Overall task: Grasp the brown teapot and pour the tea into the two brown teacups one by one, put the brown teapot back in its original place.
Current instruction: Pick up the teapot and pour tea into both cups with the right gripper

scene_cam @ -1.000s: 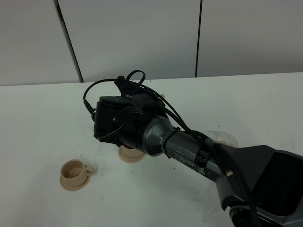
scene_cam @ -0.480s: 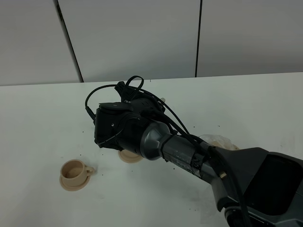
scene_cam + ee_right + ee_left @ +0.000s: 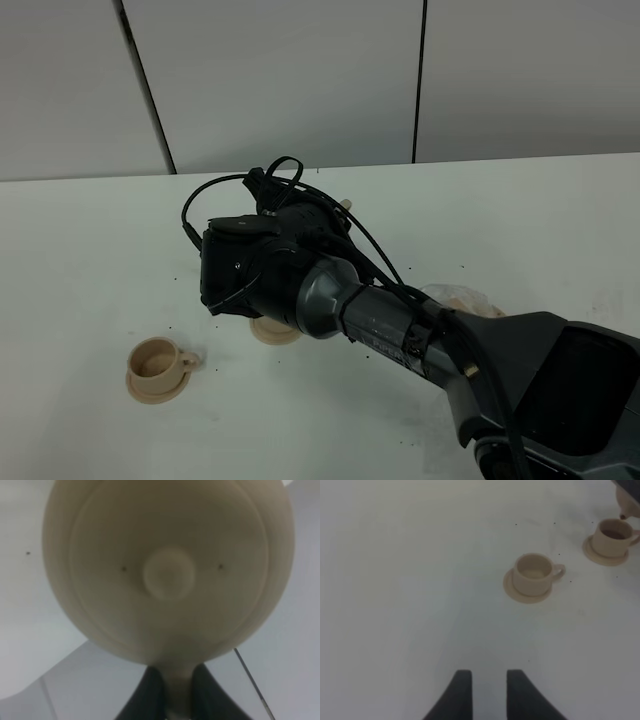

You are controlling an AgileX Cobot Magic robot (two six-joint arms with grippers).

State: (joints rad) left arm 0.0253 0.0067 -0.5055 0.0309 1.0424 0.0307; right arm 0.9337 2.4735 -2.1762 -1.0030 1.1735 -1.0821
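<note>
The brown teapot (image 3: 168, 575) fills the right wrist view, lid and knob facing the camera. My right gripper (image 3: 177, 692) is shut on its small loop handle. In the high view the right arm's black wrist (image 3: 265, 270) hides the pot and hangs over one teacup, whose saucer (image 3: 275, 330) peeks out below. The left wrist view shows the pot's spout (image 3: 626, 502) just above that teacup (image 3: 612, 535), which holds dark tea. The other teacup (image 3: 155, 365) (image 3: 535, 575) stands on its saucer to the left, apart. My left gripper (image 3: 489, 690) is open, empty, low over bare table.
The round tan plate (image 3: 462, 296) lies to the right, partly behind the right arm. A loop of black cables (image 3: 280, 175) stands up from the wrist. The white table (image 3: 90, 250) runs back to a grey panelled wall.
The right wrist and the teapot shifted slightly over the cup a second ago and have held still since. The cups have not moved.
</note>
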